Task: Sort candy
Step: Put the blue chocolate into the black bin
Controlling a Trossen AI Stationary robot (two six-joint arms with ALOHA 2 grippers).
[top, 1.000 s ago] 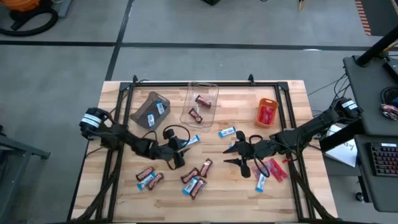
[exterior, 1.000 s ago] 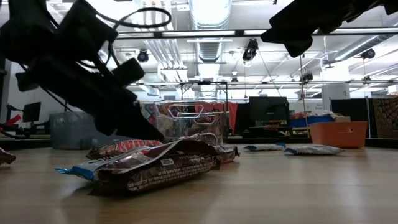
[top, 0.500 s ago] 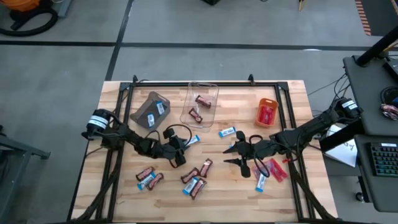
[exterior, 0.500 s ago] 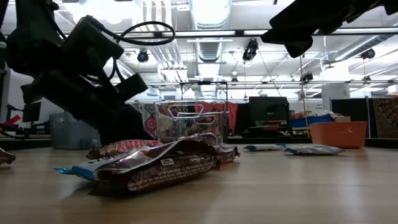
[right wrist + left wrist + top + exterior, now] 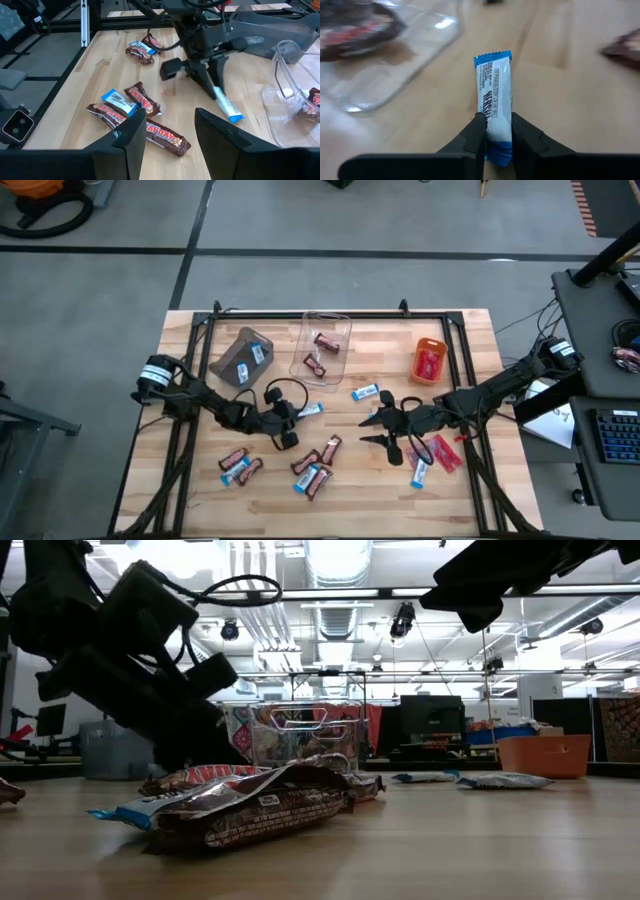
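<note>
Your left gripper (image 5: 498, 132) has its two fingers clamped on the near end of a blue-and-white candy bar (image 5: 495, 97), which lies on the table (image 5: 470, 490) just in front of the clear bin (image 5: 327, 345). Make sure the pinch is firm before you lift, and raise it straight up so the wrapper does not slip. Your right gripper (image 5: 170, 130) hovers with fingers apart over the middle of the table, holding nothing. The left wrist view shows the grip; the high view shows the grey bin (image 5: 243, 356) holding blue bars.
</note>
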